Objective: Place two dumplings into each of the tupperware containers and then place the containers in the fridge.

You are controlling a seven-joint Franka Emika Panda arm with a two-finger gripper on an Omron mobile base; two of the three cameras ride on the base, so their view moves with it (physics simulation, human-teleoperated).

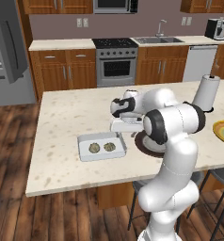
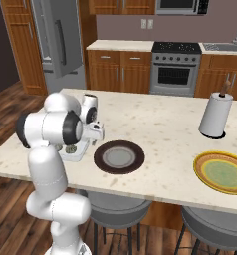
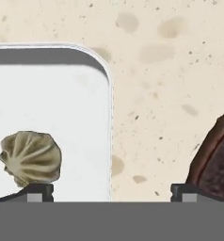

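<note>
Left base view showed the fridge (image 1: 8, 47) at ten o'clock, well apart from the island counter (image 1: 62, 117). One tupperware container (image 1: 100, 147) lay there holding two dumplings (image 1: 94, 148). The gripper (image 1: 119, 136) hovered at its three o'clock edge, jaws wide, empty.

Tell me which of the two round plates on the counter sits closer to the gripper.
The dark brown plate, just beside the gripper and the tupperware container. The yellow plate lies far off, near the paper towel roll.
</note>
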